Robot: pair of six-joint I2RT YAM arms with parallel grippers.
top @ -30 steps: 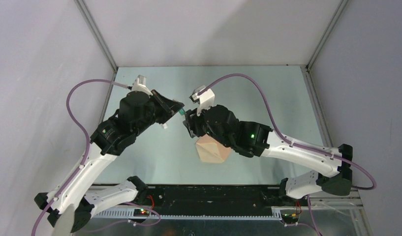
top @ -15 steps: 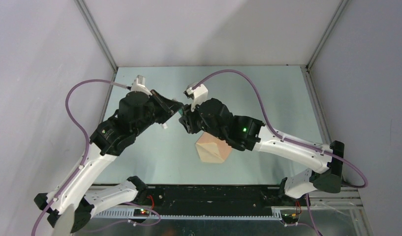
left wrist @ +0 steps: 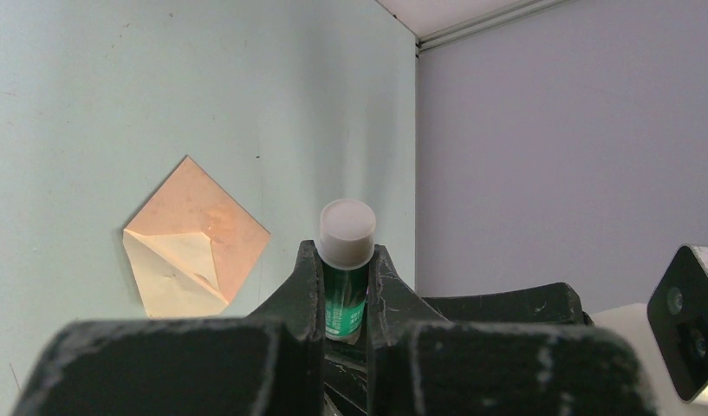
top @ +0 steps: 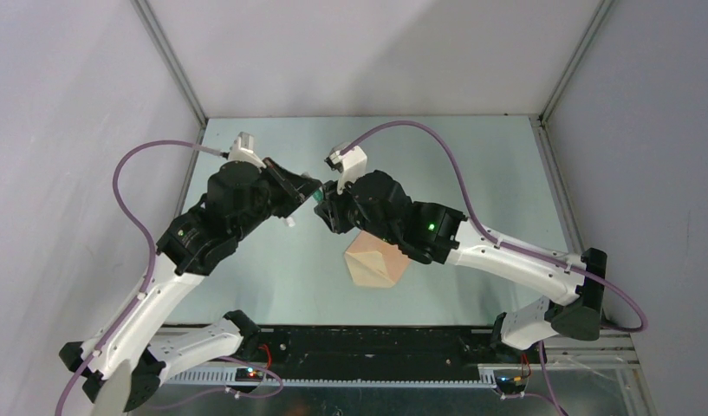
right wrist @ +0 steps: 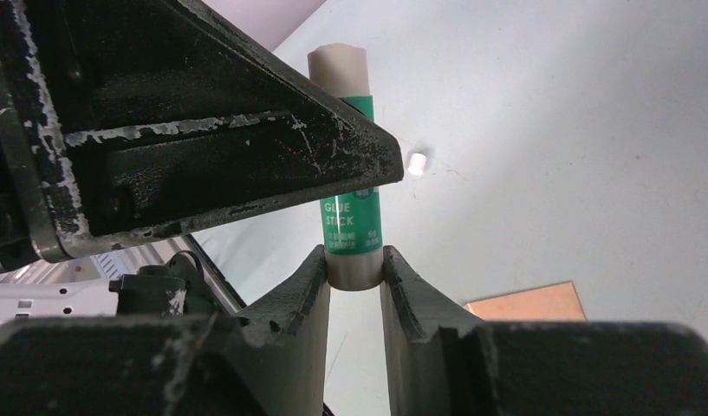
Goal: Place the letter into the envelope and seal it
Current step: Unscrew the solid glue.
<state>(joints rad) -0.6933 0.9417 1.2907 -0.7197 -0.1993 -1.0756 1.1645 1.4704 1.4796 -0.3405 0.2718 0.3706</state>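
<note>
Your right gripper has closed in this last second. It and the left gripper are both clamped on the glue stick now. Envelope sits flap-open on the table nearby, no separate letter visible — looks like gluing prep.

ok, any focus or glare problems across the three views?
Left wrist: the left gripper up close is soft and dark; glue stick and envelope are sharp. Right wrist: glue stick label legible, the small white bit behind it is fuzzy. Top external: mild sheen on the table, nothing blown out.
</note>
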